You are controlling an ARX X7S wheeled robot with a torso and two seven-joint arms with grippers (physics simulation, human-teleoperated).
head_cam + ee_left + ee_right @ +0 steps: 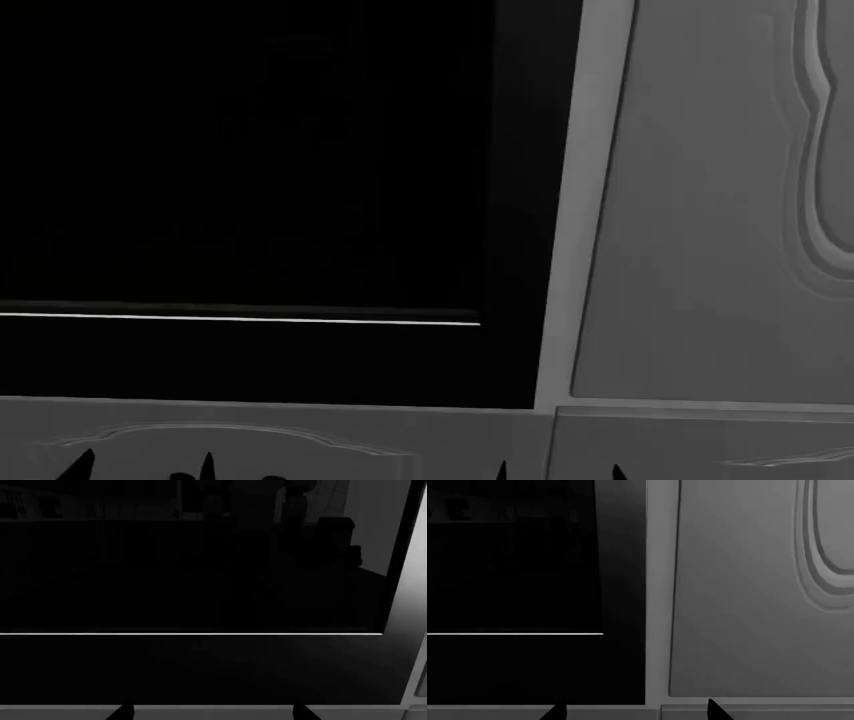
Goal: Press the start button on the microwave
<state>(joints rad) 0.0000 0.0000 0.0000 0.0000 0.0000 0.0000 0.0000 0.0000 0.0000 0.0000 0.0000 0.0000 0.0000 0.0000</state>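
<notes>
The microwave (240, 160) is a large black flat front filling the head view's left. Its glossy door has a thin bright line (240, 319) low down, and a plain black side strip (521, 200) runs at its right. No start button shows. The door also fills the left wrist view (200, 580) and the left part of the right wrist view (514, 580). My left gripper (144, 470) and right gripper (558, 472) show only black fingertips at the bottom edge, spread apart and empty, short of the microwave. The tips also show in each wrist view (208, 714) (635, 712).
Grey moulded cabinet panels stand right of the microwave (721, 200) and below it (267, 440). A light grey upright frame strip (581, 200) separates the microwave from the right panel. The same panel shows in the right wrist view (747, 590).
</notes>
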